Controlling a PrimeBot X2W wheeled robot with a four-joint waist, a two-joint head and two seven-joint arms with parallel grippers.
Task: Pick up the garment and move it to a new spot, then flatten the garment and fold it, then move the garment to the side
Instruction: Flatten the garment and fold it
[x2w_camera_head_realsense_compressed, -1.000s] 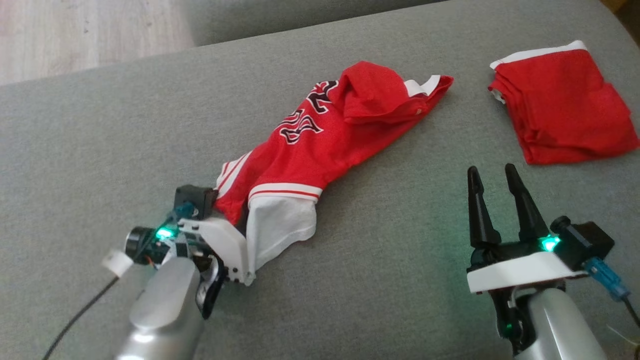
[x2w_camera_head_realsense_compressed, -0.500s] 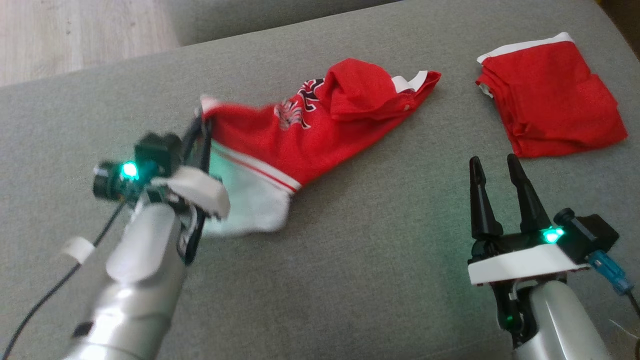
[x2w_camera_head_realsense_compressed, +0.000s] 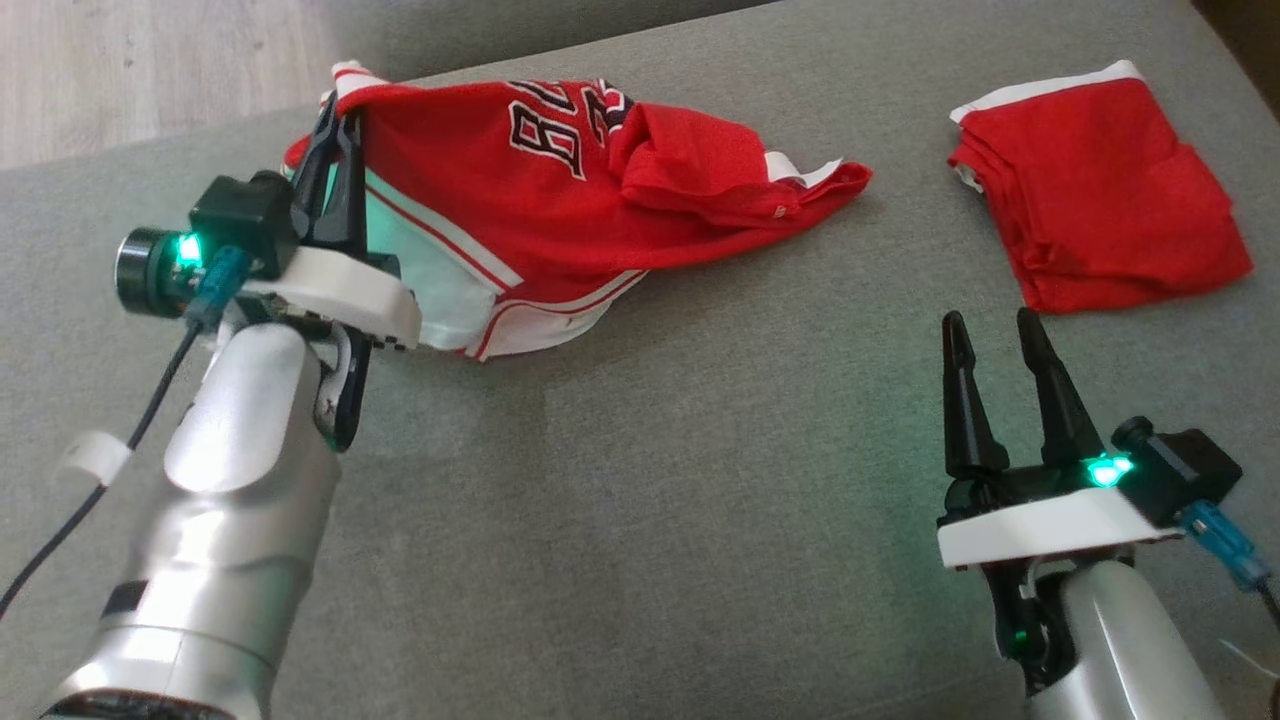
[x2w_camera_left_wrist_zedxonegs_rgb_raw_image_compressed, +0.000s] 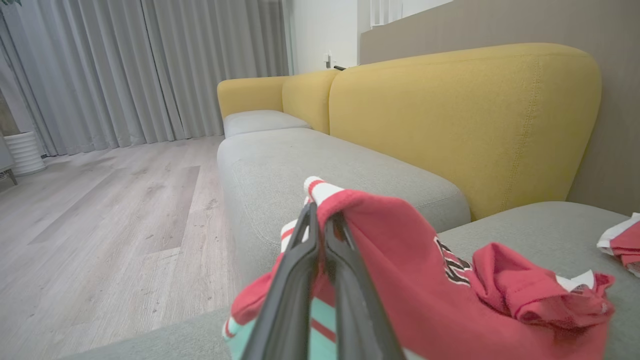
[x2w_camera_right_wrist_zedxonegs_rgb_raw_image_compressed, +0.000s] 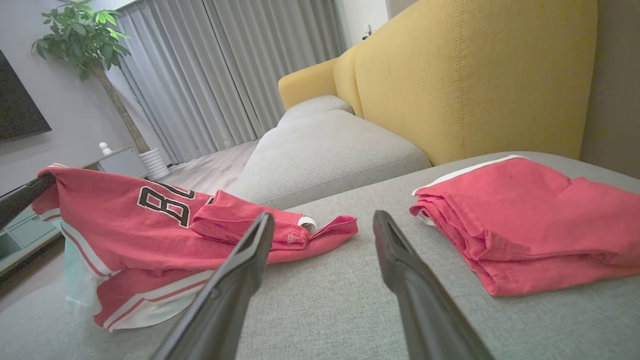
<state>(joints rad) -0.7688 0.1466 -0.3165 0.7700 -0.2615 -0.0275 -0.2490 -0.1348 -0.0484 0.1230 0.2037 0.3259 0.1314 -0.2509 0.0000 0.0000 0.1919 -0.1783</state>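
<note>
Nearest me, low on the right, my right tool (x2w_camera_head_realsense_compressed: 990, 330) hovers empty over the grey sofa seat (x2w_camera_head_realsense_compressed: 700, 480), fingers spread wide. Further out on the left, my left forearm (x2w_camera_head_realsense_compressed: 240, 480) slants up, its left tool (x2w_camera_head_realsense_compressed: 335, 125) pinched shut on the striped edge of the red jersey (x2w_camera_head_realsense_compressed: 520, 190), whose far end trails on the seat. Lifting higher before carrying should, I judge, stop it dragging. Beyond lies a folded red garment (x2w_camera_head_realsense_compressed: 1100, 200).

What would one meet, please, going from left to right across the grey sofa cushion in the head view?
Dark two-fingered left gripper → crumpled red jersey with white trim and black lettering, its left edge pinched by that gripper → folded red garment with a white band.
</note>
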